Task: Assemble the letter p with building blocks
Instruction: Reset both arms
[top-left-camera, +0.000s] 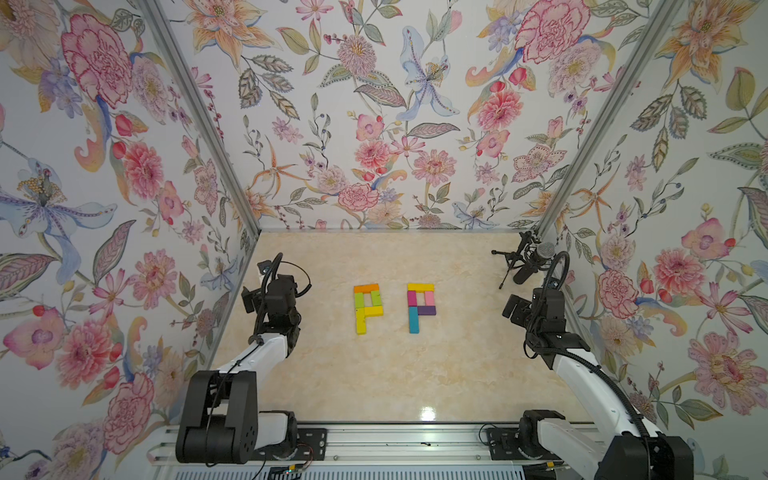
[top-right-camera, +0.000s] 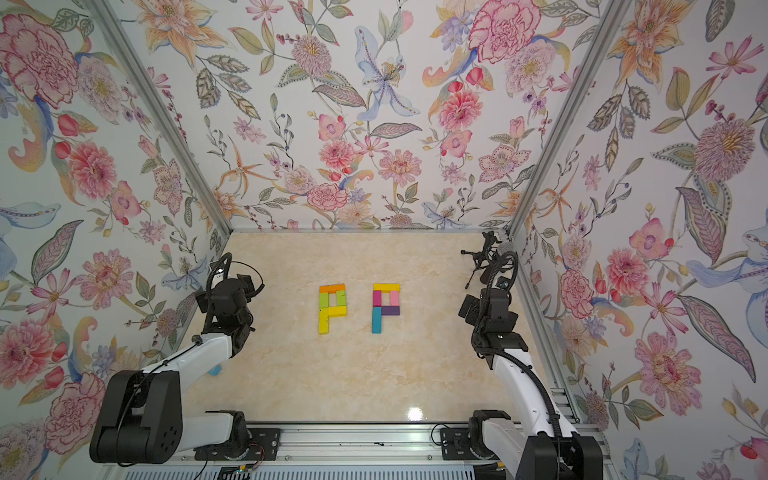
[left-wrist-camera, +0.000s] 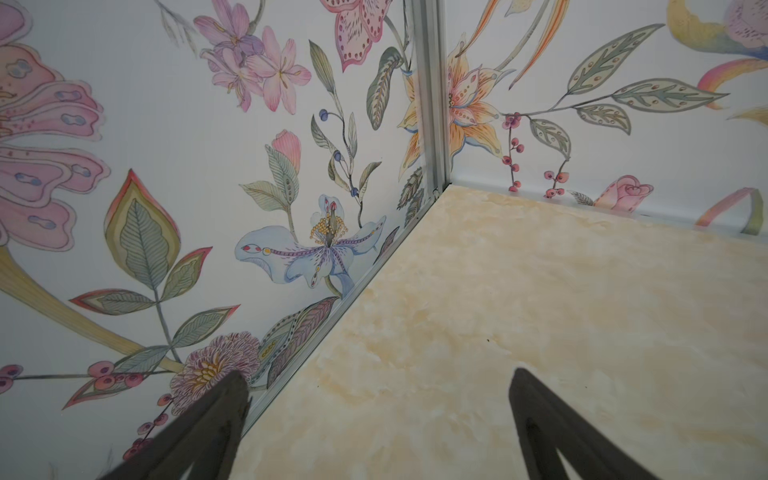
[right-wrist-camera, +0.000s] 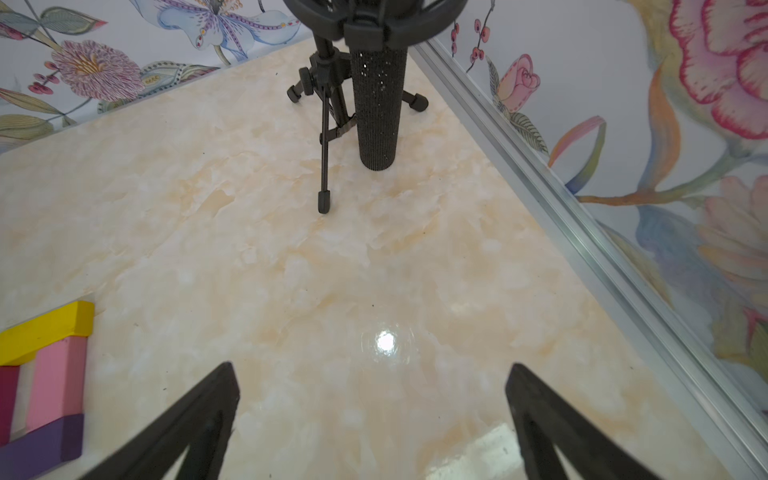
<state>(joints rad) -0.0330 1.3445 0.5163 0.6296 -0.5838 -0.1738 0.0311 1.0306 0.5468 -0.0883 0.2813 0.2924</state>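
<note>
The left arm's jaws stand wide apart with nothing between them. Their dark fingers (left-wrist-camera: 199, 436) frame bare cream marbled bench (left-wrist-camera: 540, 311) beside the flowered wall (left-wrist-camera: 166, 166). The right arm's jaws are likewise spread and empty, with their fingers (right-wrist-camera: 195, 428) over bare bench. Just off to their side lie a yellow brick (right-wrist-camera: 45, 332), a pink brick (right-wrist-camera: 58, 382) and a purple brick (right-wrist-camera: 41, 444), and ahead stands a black microphone (right-wrist-camera: 376, 104) on a small tripod.

In both top views the small flat building blocks (top-right-camera: 332, 311) lie mid-bench between the two arms, laid as two letters. The orange, lime-green and yellow letter (top-left-camera: 368, 311) and the yellow, pink, teal and purple letter (top-left-camera: 413, 320) are near each other but apart. Both read as finished.

The bricks look merely butted together, so I judge that a low sideways swing of the right arm would scatter its letter. A forward reach could topple the microphone.
</note>
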